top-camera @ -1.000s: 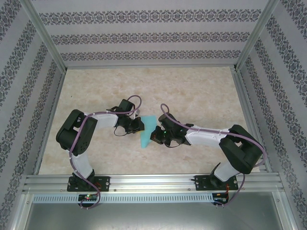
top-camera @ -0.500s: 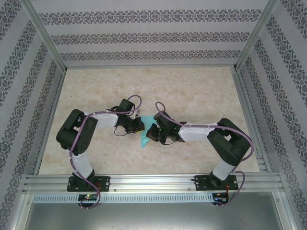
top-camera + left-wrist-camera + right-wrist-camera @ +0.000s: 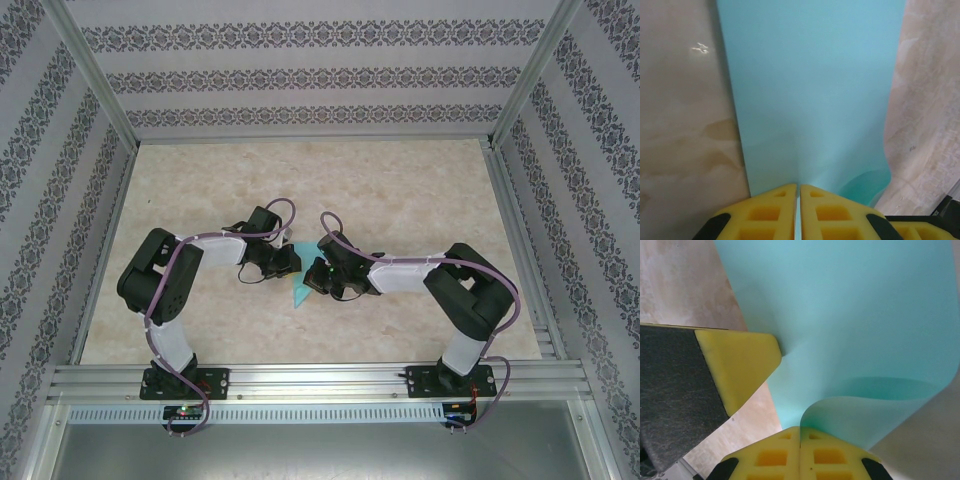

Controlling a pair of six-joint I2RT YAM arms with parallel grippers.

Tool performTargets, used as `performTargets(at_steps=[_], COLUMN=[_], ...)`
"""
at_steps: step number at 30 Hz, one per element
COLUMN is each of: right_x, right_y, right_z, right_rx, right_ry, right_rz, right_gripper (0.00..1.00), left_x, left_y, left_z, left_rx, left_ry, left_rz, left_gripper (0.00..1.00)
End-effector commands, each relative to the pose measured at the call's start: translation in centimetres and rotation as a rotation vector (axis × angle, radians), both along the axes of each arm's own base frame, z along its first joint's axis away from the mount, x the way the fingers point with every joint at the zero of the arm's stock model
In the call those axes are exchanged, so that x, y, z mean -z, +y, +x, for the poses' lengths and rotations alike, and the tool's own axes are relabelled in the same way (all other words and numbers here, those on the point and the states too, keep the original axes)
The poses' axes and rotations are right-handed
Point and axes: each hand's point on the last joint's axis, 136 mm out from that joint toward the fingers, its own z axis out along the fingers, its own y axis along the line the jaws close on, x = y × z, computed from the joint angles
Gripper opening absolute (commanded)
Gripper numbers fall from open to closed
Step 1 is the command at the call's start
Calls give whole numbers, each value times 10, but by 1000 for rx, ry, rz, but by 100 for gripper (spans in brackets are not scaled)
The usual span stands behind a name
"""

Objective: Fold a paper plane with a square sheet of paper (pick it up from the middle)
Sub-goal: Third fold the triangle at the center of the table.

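Note:
The square sheet of paper (image 3: 299, 292) is light blue and lies under my two grippers at mid-table, with just a small pointed part showing below them. My left gripper (image 3: 287, 262) presses down on one edge of it; in the left wrist view the sheet (image 3: 810, 90) spreads flat away from the closed yellow fingers (image 3: 770, 215). My right gripper (image 3: 318, 280) is shut on the opposite edge, close to the left one. In the right wrist view the paper (image 3: 850, 315) curls over at my fingers (image 3: 835, 455), and a left fingertip (image 3: 740, 365) presses on it at the left.
The beige marbled tabletop (image 3: 400, 190) stretches behind and to both sides of the grippers. Patterned walls (image 3: 300, 80) and aluminium posts fence it in. A metal rail (image 3: 320, 380) with the arm bases runs along the near edge.
My right gripper has moved left, closer to the left gripper, bending the sheet over. Less of the paper shows from above. The left arm has stayed put.

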Motion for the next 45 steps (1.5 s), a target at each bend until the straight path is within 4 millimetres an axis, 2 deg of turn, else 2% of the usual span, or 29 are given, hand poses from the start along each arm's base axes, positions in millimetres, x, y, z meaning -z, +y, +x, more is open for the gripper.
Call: performTargets(at_steps=[1,4,11,15,38,45], right_x=[-3,-1,1,2,11,7], right_y=[4,5,8,8,5,9], right_z=[11,11,11,11,9,12], right_rx=[14,10,-8,-15,-34,-43], right_ry=[-29,-26,-23,-22,-1,-14], right_rz=[-5,-8,-10,-16,-49,-33], right_gripper=[5,5,5,5,6,6], left_x=[-17,-17,8,16,17,17], left_y=[2,7,9,10,11,10], left_z=[9,11,6,3,0,-1], left_rx=[-38,-61,-51,-45,-27,-24], left_ry=[-57,-70,-8,13,17,21], left_rz=[14,43,80,92,94,90], left_gripper=[13,13,11,10,9,9])
